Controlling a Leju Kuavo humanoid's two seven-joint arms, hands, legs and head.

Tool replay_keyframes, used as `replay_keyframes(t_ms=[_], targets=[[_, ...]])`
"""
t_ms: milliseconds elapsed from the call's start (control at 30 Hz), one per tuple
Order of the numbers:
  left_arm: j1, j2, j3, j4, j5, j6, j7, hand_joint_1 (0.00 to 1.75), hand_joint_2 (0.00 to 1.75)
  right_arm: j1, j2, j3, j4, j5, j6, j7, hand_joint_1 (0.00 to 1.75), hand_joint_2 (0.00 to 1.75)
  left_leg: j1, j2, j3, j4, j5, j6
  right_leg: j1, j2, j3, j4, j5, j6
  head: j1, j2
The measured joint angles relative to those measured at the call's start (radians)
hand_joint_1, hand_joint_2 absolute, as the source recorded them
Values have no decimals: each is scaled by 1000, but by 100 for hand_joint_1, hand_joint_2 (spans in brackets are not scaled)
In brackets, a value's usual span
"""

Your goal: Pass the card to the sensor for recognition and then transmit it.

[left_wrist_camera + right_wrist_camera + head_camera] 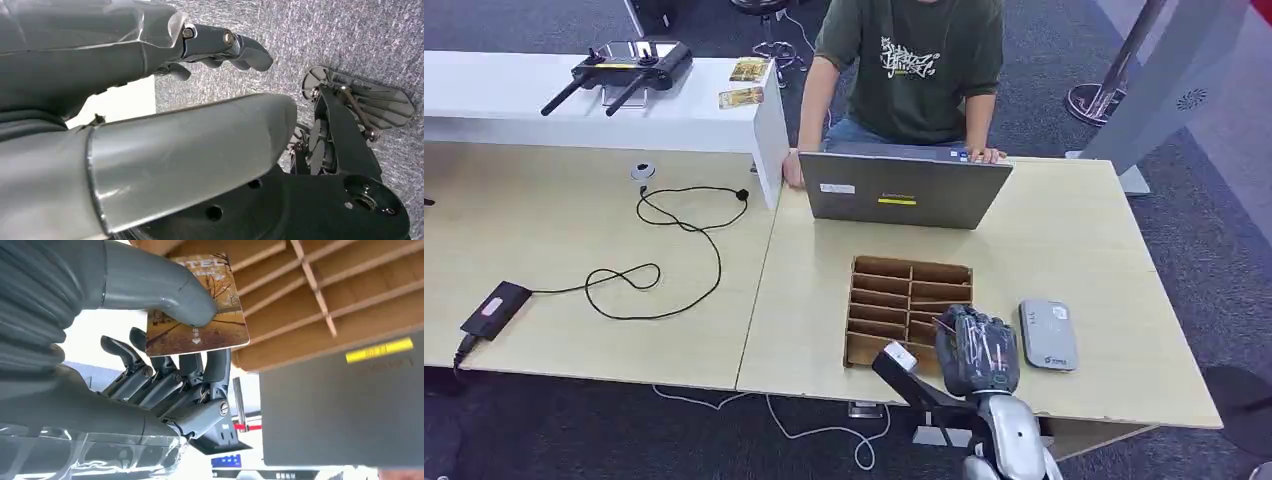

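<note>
My right hand [977, 350] hovers over the near right corner of the wooden slotted box [910, 308]. In the right wrist view my right hand [165, 370] pinches a card [200, 320] printed with an autumn tree scene between thumb and fingers, just in front of the box's compartments [320, 295]. The grey card sensor [1048, 334] lies flat on the table, right of the hand. My left hand [100, 60] hangs over grey carpet, fingers apart and holding nothing.
A grey laptop [904, 190] stands behind the box, with a person [914, 60] seated at it. A black cable [674, 250] and power adapter [494, 308] lie on the left table. A white shelf [574, 110] holds a controller [624, 68] and two cards [744, 85].
</note>
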Motion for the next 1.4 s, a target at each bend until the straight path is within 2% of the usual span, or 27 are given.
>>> replay_keyframes(t_ms=[200,467,967,1133,1400], targets=[[0,0,-12,0,5,0,-6,0,0,13,0,-15,-48,-11,-43,-17,171,175,0,0,0,0,0,0,0,0,0,0,0,0,0,0],[1,0,-12,0,10,0,-7,0,0,23,0,-31,-91,-19,-53,-21,173,175,0,0,0,0,0,0,0,0,0,0,0,0,0,0],[3,2,-12,0,34,0,-10,0,0,73,0,-79,-196,-42,-132,-28,173,175,0,0,0,0,0,0,0,0,0,0,0,0,0,0],[3,2,-12,0,35,0,-10,0,0,76,0,-82,-201,-43,-136,-28,173,175,0,0,0,0,0,0,0,0,0,0,0,0,0,0],[1,-1,-12,0,48,0,-31,0,0,113,0,-160,-250,-106,-187,-20,171,175,0,0,0,0,0,0,0,0,0,0,0,0,0,0]])
